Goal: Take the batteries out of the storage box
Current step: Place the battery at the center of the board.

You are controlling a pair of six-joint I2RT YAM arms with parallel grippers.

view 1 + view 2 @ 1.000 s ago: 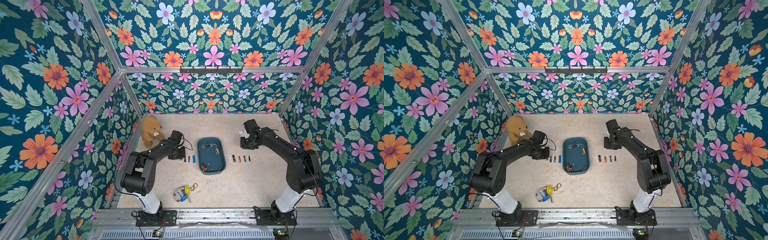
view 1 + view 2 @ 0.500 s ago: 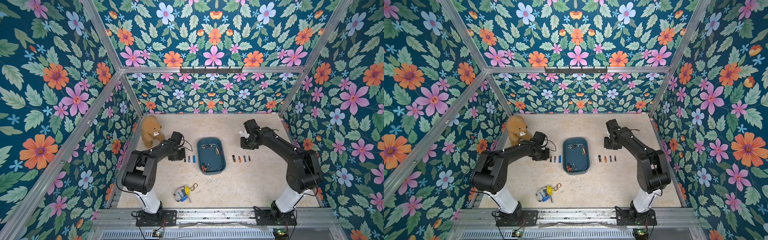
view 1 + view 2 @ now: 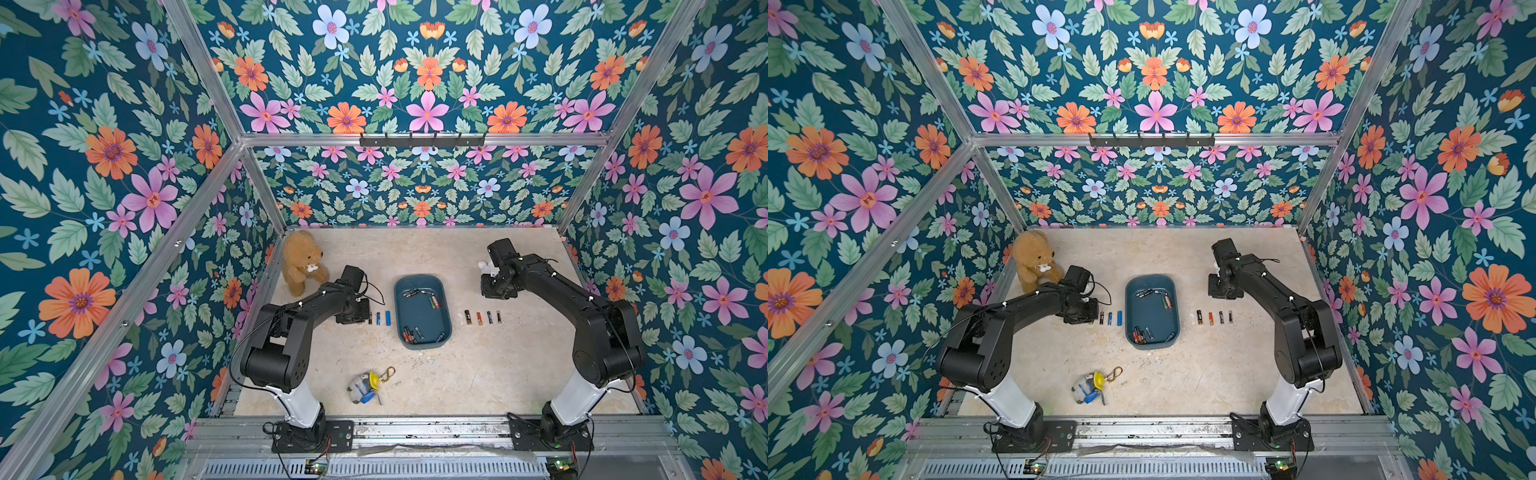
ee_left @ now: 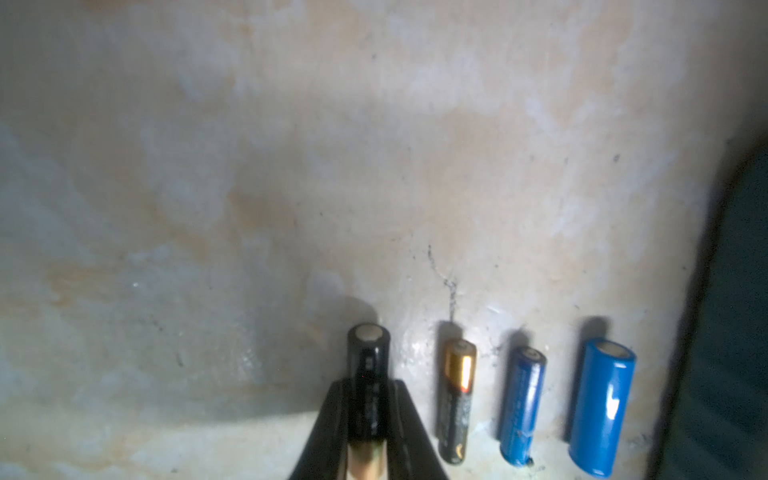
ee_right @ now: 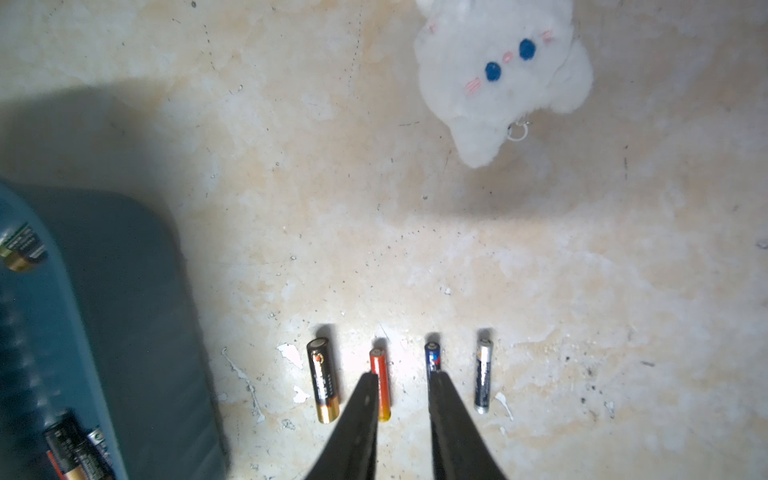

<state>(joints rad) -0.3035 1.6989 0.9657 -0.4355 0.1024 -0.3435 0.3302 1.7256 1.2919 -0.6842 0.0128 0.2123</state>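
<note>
Starting at the front: a small keychain toy [image 3: 365, 386] lies alone on the pale table [image 3: 478, 374], well apart from everything else.

Mid-table: blue box [image 3: 419, 318], its long side running front to back. Batteries lie inside it, one cluster [image 3: 409, 334] at the near end and another [image 3: 417, 293] at the far end, with bare floor between. The count is unclear.

Left of the box is a row laid parallel on the table, none touching. Just beside the box is a fat blue battery [image 4: 602, 407], then a slim blue battery [image 4: 521, 403], then a black-and-gold battery [image 4: 456, 399]. At the outer end, the left gripper [image 4: 368, 386] is clamped on a black battery [image 4: 368, 361], which sits lengthwise between the fingers, in line with the row. Cannot tell whether it touches the table.

Right of the box are four more in a row, parallel and apart: a black-and-copper battery [image 5: 323, 380] nearest the box, an orange battery [image 5: 380, 361], a dark blue battery [image 5: 433, 359] and a thin silver-tipped battery [image 5: 483, 374]. The right gripper [image 5: 403, 376] has its jaws apart with nothing between them. In its wrist view the fingers overlap the orange and dark blue ones. In both top views it hangs farther back than the row.

Farther back, a brown teddy bear [image 3: 301, 262] sits by the left wall, and a white plush cat [image 5: 503, 70] lies beyond the right gripper.
</note>
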